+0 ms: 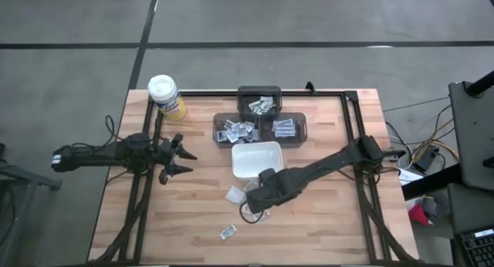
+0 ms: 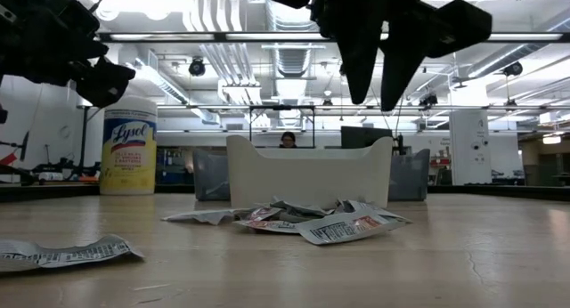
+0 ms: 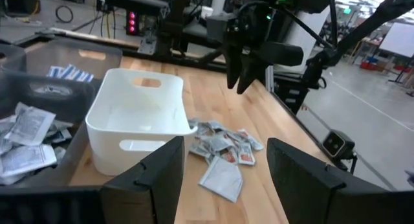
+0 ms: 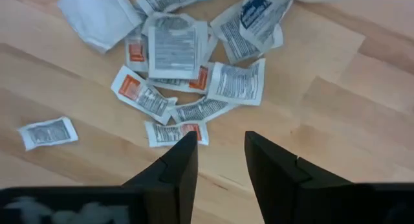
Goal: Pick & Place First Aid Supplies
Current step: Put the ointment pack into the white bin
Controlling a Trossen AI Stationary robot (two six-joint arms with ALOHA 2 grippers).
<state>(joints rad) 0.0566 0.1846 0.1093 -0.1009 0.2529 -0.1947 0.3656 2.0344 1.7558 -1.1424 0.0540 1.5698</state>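
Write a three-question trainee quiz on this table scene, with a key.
1. True or false: the white dish holds packets.
2. Which hand hangs over the loose pile of packets: A left hand, B right hand?
3. Fill in: the yellow Lysol canister stands at the table's far ____ corner.
Key: 1 false, it looks empty; 2 B, fingers apart and holding nothing; 3 left.

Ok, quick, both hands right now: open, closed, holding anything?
Left hand: open, empty, waiting at the table's left.
Right hand: open, empty, above the packets in front of the dish.
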